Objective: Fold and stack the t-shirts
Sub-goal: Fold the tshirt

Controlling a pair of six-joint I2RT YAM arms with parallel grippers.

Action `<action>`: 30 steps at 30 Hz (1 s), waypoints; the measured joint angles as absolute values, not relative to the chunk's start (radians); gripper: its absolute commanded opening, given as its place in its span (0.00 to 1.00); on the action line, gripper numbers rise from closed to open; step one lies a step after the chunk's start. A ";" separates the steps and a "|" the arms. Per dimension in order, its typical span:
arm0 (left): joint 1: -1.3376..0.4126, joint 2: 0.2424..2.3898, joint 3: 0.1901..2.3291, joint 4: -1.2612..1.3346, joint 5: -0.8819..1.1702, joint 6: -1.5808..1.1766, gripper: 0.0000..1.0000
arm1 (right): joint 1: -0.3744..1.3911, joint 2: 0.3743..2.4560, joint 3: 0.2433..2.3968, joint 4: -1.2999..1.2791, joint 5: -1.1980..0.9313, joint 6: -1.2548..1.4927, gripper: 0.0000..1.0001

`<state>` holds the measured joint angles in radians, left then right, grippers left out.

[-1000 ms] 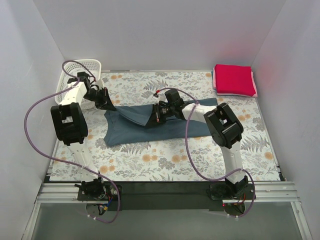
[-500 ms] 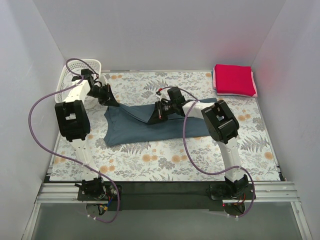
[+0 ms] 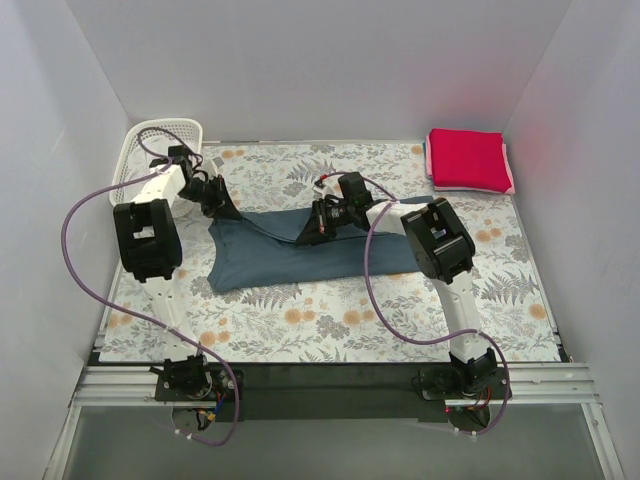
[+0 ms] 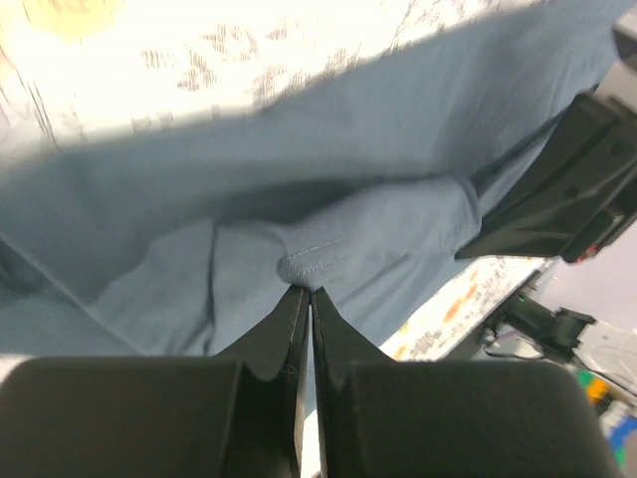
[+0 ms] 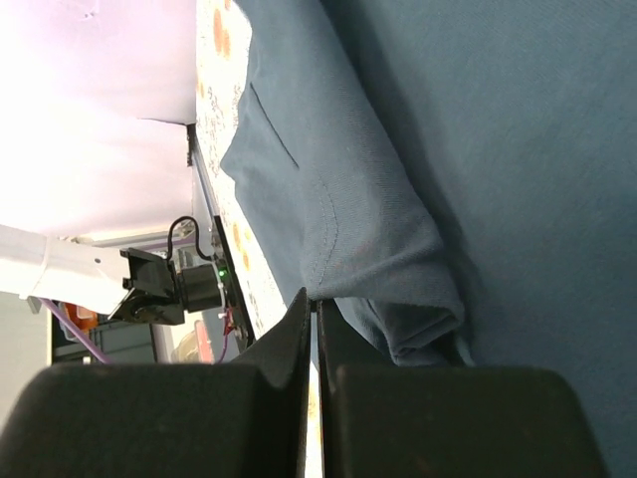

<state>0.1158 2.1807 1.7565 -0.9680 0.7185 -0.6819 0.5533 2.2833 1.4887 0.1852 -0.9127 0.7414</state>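
The dark slate blue t-shirt (image 3: 290, 258), soft matte cloth with stitched hems, lies long and half folded mid-frame on the floral bench (image 3: 330, 320). The left claw (image 4: 307, 291) is closed on a hem at its upper left edge; the right claw (image 5: 314, 299) is closed on a rolled fold at its upper middle. The red t-shirt (image 3: 468, 157), a flat square, rests on the pink t-shirt (image 3: 511, 180) at upper right.

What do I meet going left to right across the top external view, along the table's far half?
White basket → left gripper → right gripper → folded red t-shirt. The blue t-shirt, pinched by both grippers, spans the middle, so it is left out.
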 measured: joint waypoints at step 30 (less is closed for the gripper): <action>0.151 1.970 1.407 -1.016 0.643 -0.646 0.00 | 0.514 2.283 1.398 0.244 -0.999 0.782 0.17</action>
<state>0.1513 1.9697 1.4075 -1.0161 0.6430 -0.6464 0.5144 2.2833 1.3983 0.2436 -0.9985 0.7818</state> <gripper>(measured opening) 0.010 0.024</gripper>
